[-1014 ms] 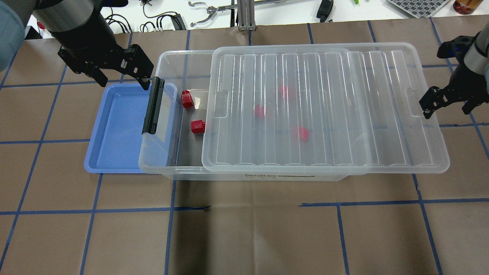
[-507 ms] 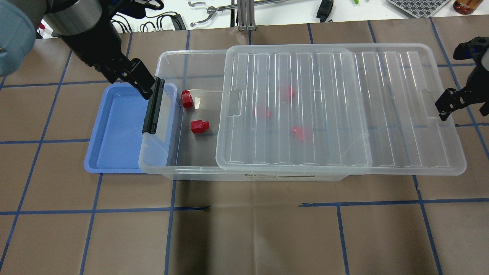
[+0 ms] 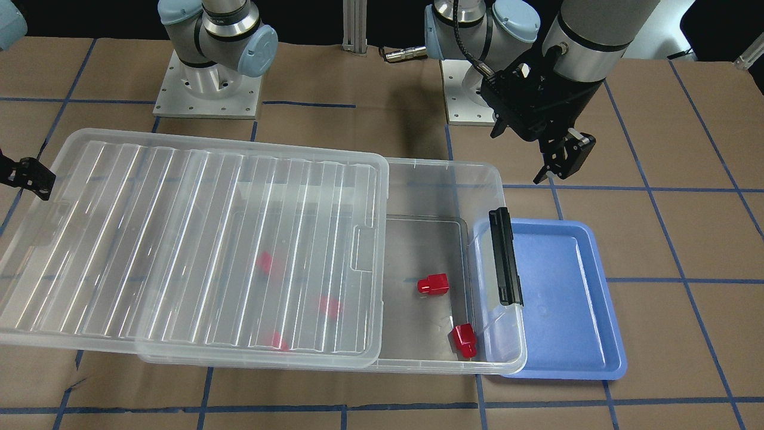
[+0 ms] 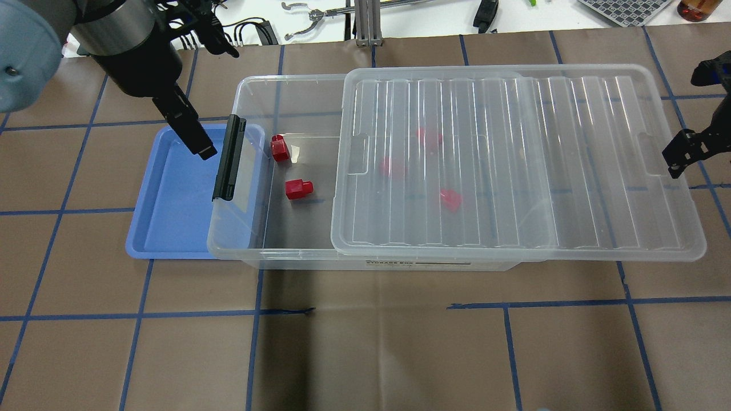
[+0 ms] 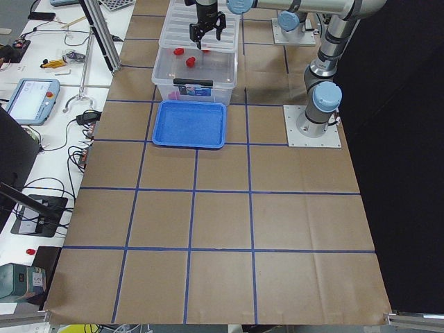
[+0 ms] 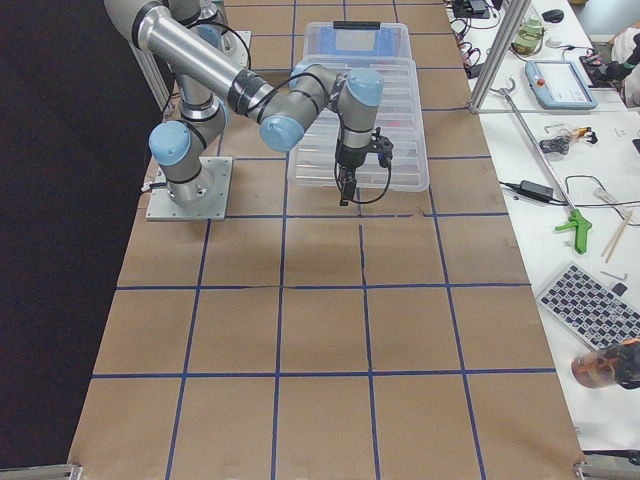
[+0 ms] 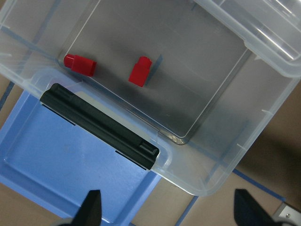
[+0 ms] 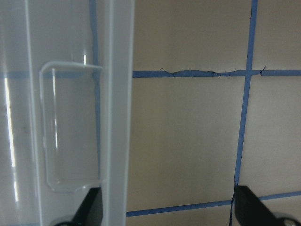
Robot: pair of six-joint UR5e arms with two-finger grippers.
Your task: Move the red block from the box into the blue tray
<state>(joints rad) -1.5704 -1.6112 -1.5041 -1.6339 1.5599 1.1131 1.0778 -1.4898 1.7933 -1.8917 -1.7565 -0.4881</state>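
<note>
The clear box (image 4: 285, 85) lies mid-table, its ribbed lid (image 4: 514, 160) slid right so the left end is uncovered. Two red blocks (image 4: 279, 148) (image 4: 298, 189) lie uncovered there; both show in the left wrist view (image 7: 80, 65) (image 7: 139, 71). Three more (image 4: 428, 137) (image 4: 391, 166) (image 4: 451, 200) show through the lid. The empty blue tray (image 4: 171, 200) sits under the box's clip end (image 4: 228, 158). My left gripper (image 4: 216, 103) hangs open and empty above the box's far left corner. My right gripper (image 4: 685, 123) is open at the lid's right edge, which runs between its fingers.
The lid overhangs the box's right end. A white bench (image 4: 411, 17) with tools and cables runs along the far side. Both arm bases (image 3: 209, 89) (image 3: 471, 89) stand on the table's robot side. Brown paper with a blue tape grid covers the table.
The lid has slid right, uncovering more of the box's left end. My right gripper moved right with it. My left gripper turned about an eighth of a turn near the clip end.
</note>
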